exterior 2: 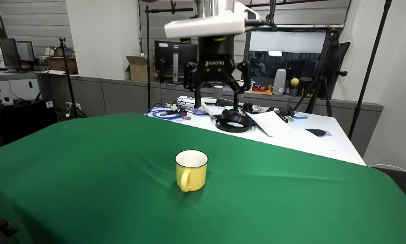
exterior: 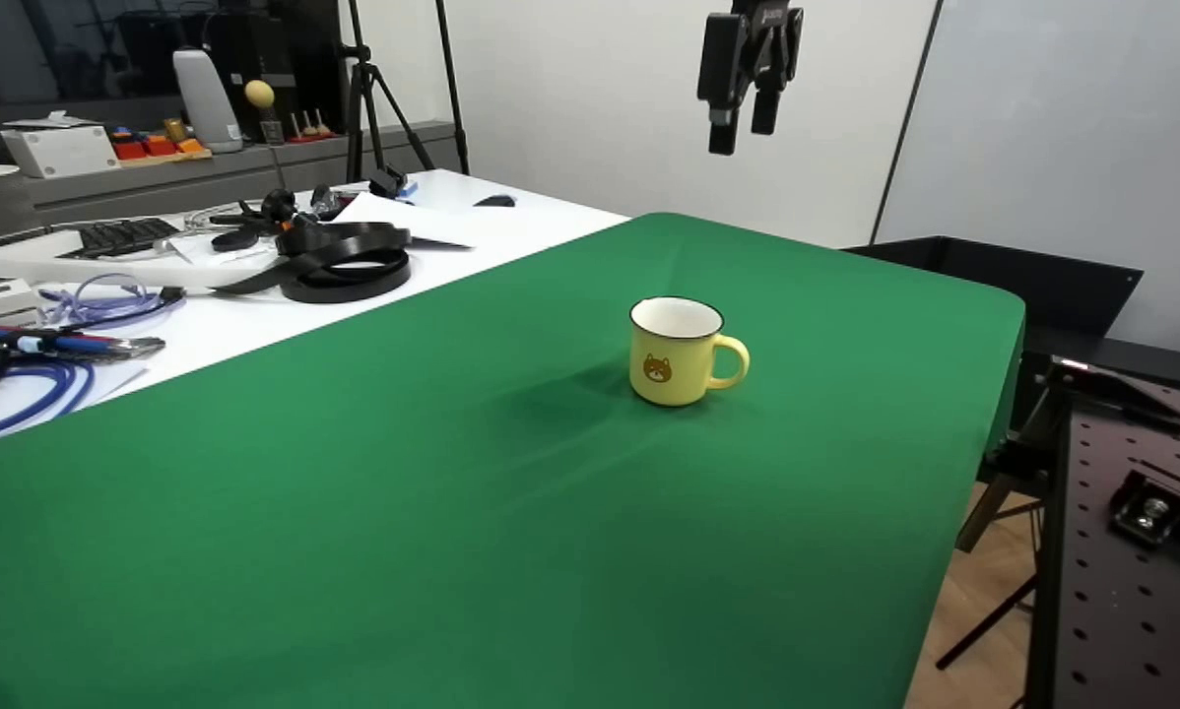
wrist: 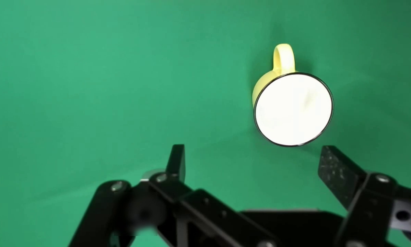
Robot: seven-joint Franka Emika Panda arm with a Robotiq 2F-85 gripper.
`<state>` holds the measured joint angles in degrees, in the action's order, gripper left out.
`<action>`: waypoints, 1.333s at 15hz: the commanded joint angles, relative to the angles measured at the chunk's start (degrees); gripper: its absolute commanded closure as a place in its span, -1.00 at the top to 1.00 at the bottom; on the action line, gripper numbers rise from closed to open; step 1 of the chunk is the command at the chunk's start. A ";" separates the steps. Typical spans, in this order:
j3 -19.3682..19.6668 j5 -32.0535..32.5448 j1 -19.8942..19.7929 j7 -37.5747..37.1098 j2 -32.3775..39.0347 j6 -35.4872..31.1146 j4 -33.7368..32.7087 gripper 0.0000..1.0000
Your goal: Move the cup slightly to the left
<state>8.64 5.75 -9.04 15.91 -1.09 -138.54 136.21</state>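
Cup [exterior: 677,353] mark [exterior: 657,368] — an exterior view only

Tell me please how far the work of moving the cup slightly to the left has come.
Done: nothing I can confirm. The cup stands upright on the green surface, but no starting place is shown.
In hand: no grasp; the gripper hangs open above the surface, apart from the cup.
Remaining: if the shift has not been made, probably lowering, gripping the cup, moving it slightly left and releasing it.
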 commanded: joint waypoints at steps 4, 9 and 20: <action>-0.31 -2.85 -1.11 3.09 18.02 0.58 -11.74 1.00; -1.47 -0.65 -0.66 2.06 25.59 1.23 -16.16 1.00; -3.22 1.80 -0.18 2.29 28.17 2.16 -16.35 1.00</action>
<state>5.60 6.76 -8.72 18.62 26.75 -138.06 120.59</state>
